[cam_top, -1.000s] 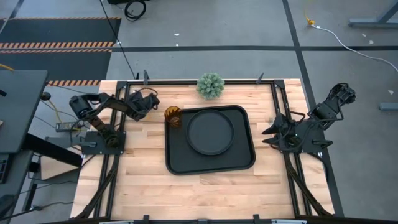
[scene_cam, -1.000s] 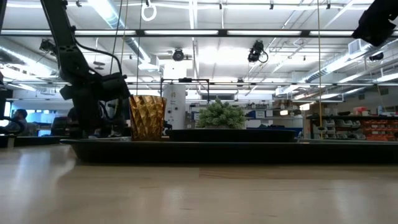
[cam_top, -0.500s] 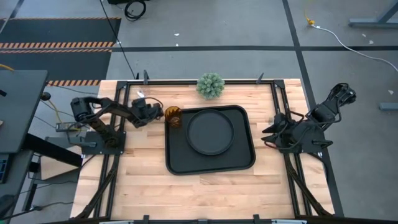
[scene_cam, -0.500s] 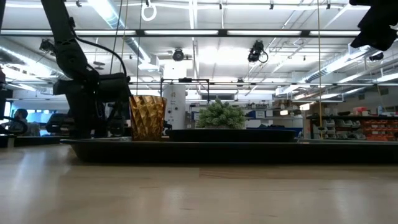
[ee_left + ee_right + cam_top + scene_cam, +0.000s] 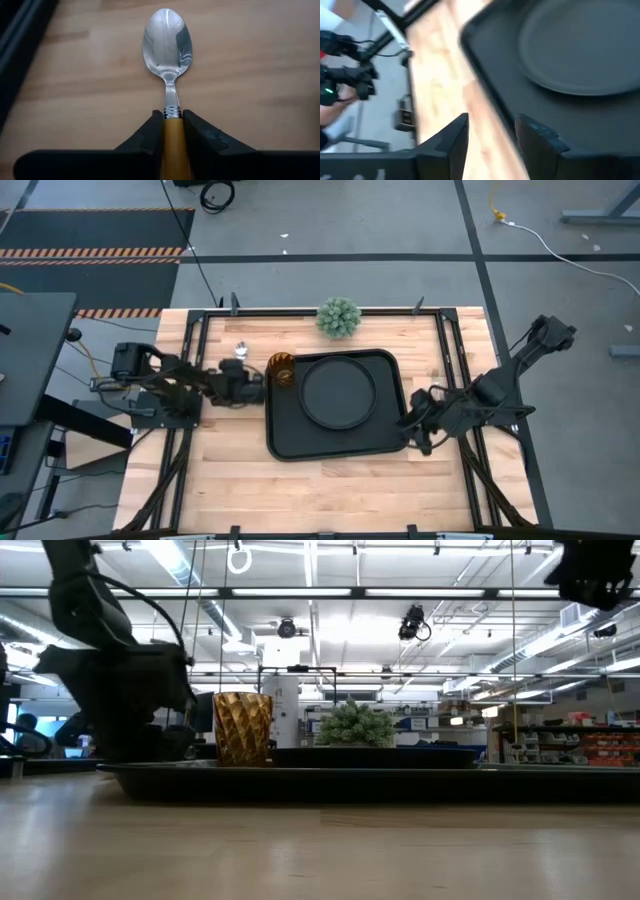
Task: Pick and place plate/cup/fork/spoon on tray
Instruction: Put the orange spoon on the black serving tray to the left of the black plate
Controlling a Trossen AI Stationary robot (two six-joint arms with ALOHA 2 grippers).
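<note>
On the table just left of the tray (image 5: 283,442), the left pincer (image 5: 172,125) is clamped on the spoon (image 5: 168,55) handle, its long axis running straight forward; the right pincer (image 5: 491,131) stands apart.

You have a pale butcher-block wooden table (image 5: 330,485) with a smooth, faintly sheened grain; the tray (image 5: 290,442) and plate (image 5: 338,392) look like matt black plastic; the cup (image 5: 243,728) is faceted translucent amber plastic; the spoon (image 5: 168,45) has a mirror-polished metal bowl and a smooth yellowish-orange handle; the left gripper's fingers (image 5: 202,137) are matt black.
</note>
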